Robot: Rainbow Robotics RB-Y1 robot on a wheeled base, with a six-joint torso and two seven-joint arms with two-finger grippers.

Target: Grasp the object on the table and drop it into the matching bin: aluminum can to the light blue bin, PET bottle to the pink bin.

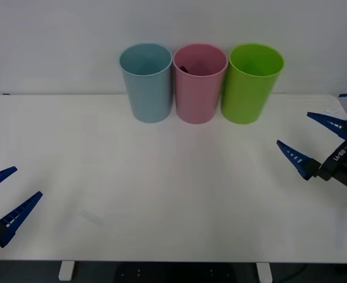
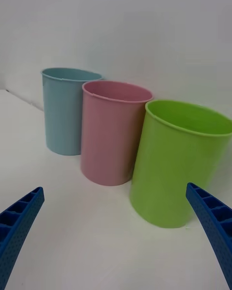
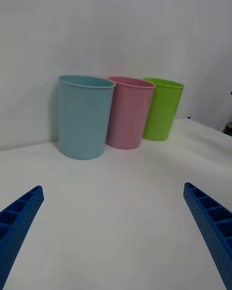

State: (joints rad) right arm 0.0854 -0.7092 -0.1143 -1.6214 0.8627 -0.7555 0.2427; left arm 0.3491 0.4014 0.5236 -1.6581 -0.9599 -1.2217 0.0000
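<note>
Blue ribbed grippers spread wide and holding nothing, over a white table (image 1: 161,194) with three bins in a row at its far edge.

Pink bin (image 1: 200,82) stands in the middle, touching or just beside the light blue bin (image 1: 146,81) on its left and the lime green bin (image 1: 251,82) on its right; something dark lies inside the pink bin near its rim (image 1: 183,68), too small to identify as the bottle; the right gripper (image 1: 314,140) hovers at the table's right edge, fingers well apart, with the green bin nearest ahead of it and the pink and blue bins beyond; the left gripper (image 1: 1,197) hovers at the near left corner, fingers likewise released, all three bins well ahead of it, the blue one closest.
</note>
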